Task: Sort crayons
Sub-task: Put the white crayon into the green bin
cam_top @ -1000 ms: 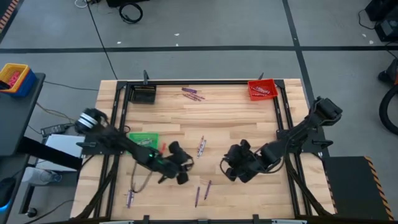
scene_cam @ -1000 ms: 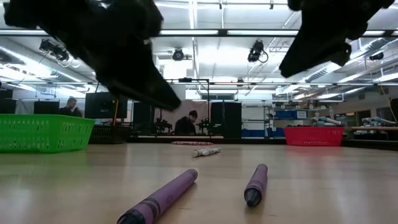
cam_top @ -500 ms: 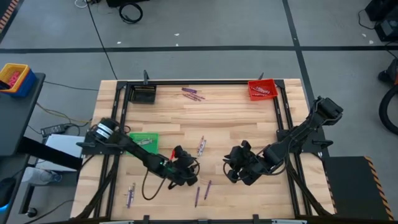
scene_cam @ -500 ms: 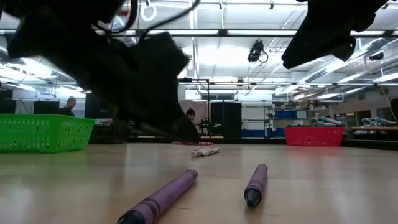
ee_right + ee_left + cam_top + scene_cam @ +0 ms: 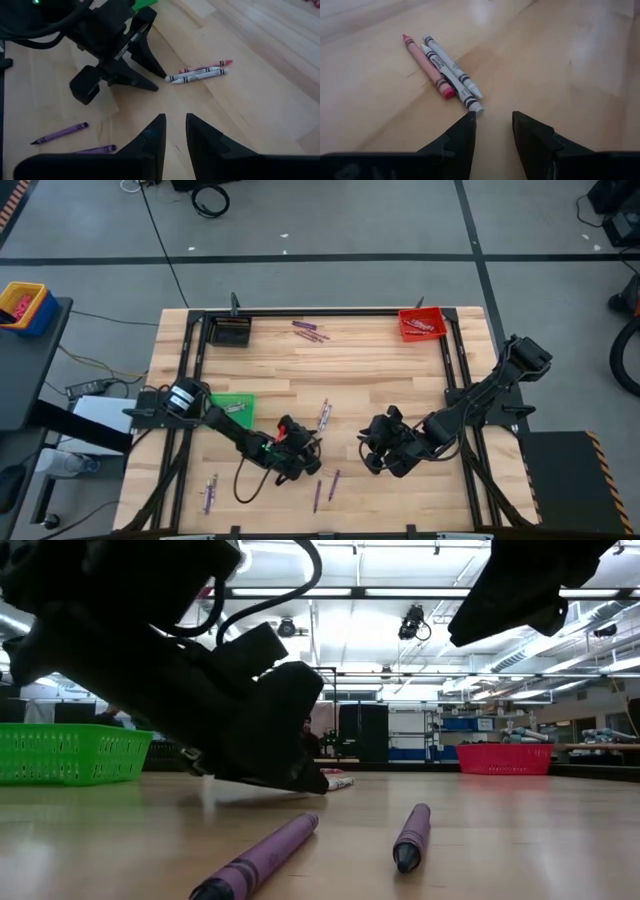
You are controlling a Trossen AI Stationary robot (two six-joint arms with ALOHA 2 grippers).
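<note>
I had brought my left gripper (image 5: 305, 442) low over the middle of the table (image 5: 380, 375), its fingers apart and holding nothing, with the tips pointed at a small cluster of three crayons: one pinkish-red crayon (image 5: 427, 65) and two white crayons (image 5: 451, 67) lying side by side, touching. I kept the tips just short of the nearest white end so that the gap between my fingers lined up with the bundle before I committed, because three sticks packed so tightly would be hard to separate, and I judged I would have to take one from the edge.

My right gripper (image 5: 375, 452) hung to the right of the cluster, raised off the wood, its fingers a little apart and empty, waiting clear of my left arm's path.

Two purple crayons (image 5: 265, 852) lay on the near side of the table, untouched. The green bin (image 5: 232, 405) sat to the left, just behind my left arm, the red bin (image 5: 421, 323) at the far right corner and a dark bin (image 5: 231, 331) at the far left. More purple ones (image 5: 309, 331) lay near the far edge, so most of the sorting seemed still ahead.
</note>
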